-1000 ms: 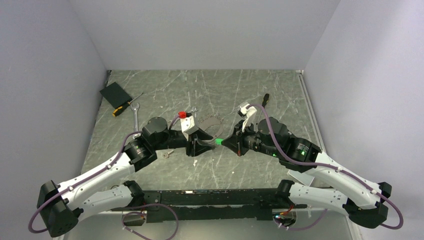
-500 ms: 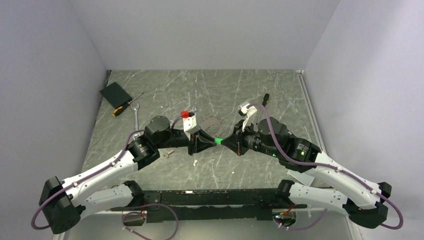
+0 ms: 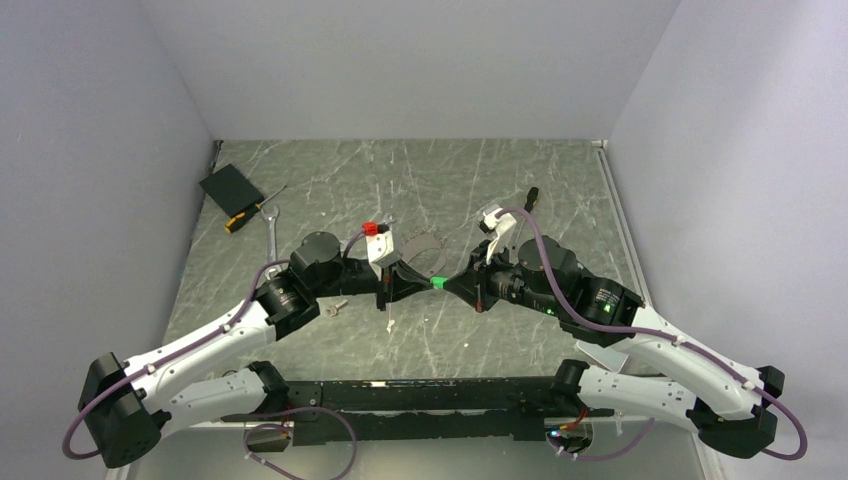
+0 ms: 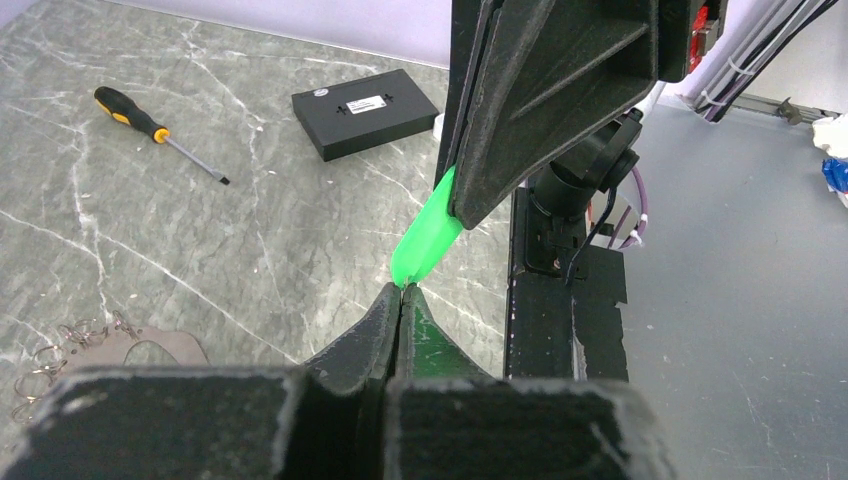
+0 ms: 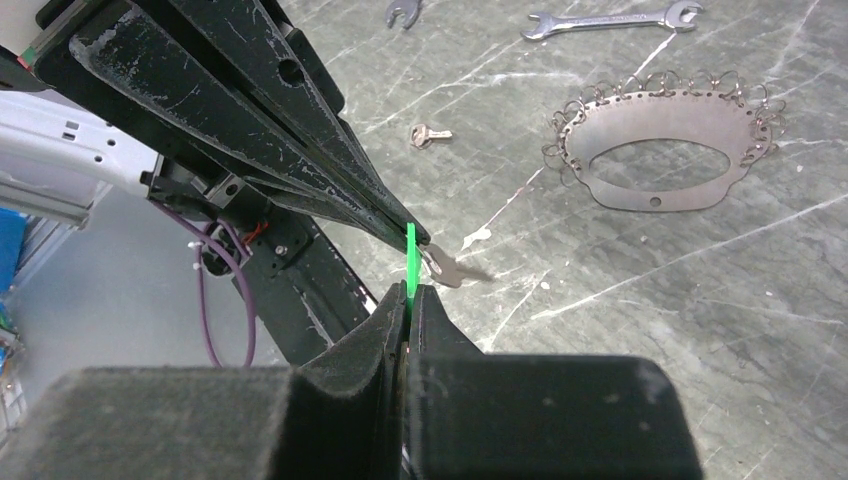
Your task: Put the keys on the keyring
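Note:
A key with a bright green head (image 3: 437, 283) hangs in the air between my two grippers. My right gripper (image 5: 408, 292) is shut on the green head (image 5: 410, 255). My left gripper (image 4: 402, 292) meets it tip to tip and is shut on the head's other end (image 4: 425, 240), where the silvery blade (image 5: 446, 268) sticks out. A plain silvery key (image 5: 428, 134) lies on the table below the left arm (image 3: 335, 308). The keyring (image 5: 660, 140), a grey metal oval fringed with small rings, lies flat just behind the grippers (image 3: 422, 248).
A long wrench (image 5: 600, 18) and the head of a smaller one (image 5: 403, 10) lie beyond the keyring. A black box (image 4: 365, 99) and an orange-handled screwdriver (image 4: 150, 118) sit at the back left. Another screwdriver (image 3: 530, 197) lies at the back right.
My left gripper has moved a little right to the green key and its jaws have closed on it. The right gripper has stayed shut and still.

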Robot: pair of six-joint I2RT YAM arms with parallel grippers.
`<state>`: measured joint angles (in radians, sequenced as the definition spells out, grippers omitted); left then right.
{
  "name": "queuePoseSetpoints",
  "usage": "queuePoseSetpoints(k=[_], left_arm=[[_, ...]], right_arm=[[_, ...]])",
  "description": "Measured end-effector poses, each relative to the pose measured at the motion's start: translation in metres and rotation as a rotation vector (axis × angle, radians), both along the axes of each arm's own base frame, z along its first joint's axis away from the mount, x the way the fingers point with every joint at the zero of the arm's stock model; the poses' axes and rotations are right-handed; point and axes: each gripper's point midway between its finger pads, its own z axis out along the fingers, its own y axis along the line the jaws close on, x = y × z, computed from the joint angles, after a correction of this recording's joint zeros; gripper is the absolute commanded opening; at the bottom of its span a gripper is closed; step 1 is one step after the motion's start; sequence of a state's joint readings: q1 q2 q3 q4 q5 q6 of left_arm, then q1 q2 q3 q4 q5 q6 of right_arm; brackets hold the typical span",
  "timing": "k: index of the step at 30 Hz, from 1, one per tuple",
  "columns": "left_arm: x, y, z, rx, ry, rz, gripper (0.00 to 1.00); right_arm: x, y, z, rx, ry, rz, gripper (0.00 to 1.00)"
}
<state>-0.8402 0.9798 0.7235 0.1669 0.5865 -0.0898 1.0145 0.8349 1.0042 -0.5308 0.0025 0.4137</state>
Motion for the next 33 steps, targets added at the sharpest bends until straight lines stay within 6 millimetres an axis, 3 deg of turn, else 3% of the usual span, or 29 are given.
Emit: queuePoseSetpoints(k=[17,24,27,28,30,33], left_arm=[[-0.001,0.003,-0.001,0.038,0.001,0.001,0.00],[-0.005,0.012,-0.001,0.058,-0.011,0.012,0.00],[-0.006,0.014,-0.005,0.082,-0.013,0.009,0.00],[-0.008,0.015,-0.007,0.093,-0.006,0.002,0.00],[-0.012,0.014,-0.002,0.090,-0.005,-0.024,0.00],[-0.019,0.011,0.013,0.071,-0.013,-0.068,0.00]], right_arm=[[0.004,-0.007,-0.008,-0.023,0.030,-0.059,0.00],[0.004,0.001,-0.016,-0.028,0.073,-0.055,0.00],[0.005,0.006,-0.023,-0.046,0.091,-0.049,0.50],[0.006,0.007,-0.026,-0.056,0.097,-0.054,0.60],[0.009,0.005,-0.035,-0.090,0.109,-0.073,0.67],[0.013,-0.003,-0.048,-0.153,0.110,-0.105,0.68]])
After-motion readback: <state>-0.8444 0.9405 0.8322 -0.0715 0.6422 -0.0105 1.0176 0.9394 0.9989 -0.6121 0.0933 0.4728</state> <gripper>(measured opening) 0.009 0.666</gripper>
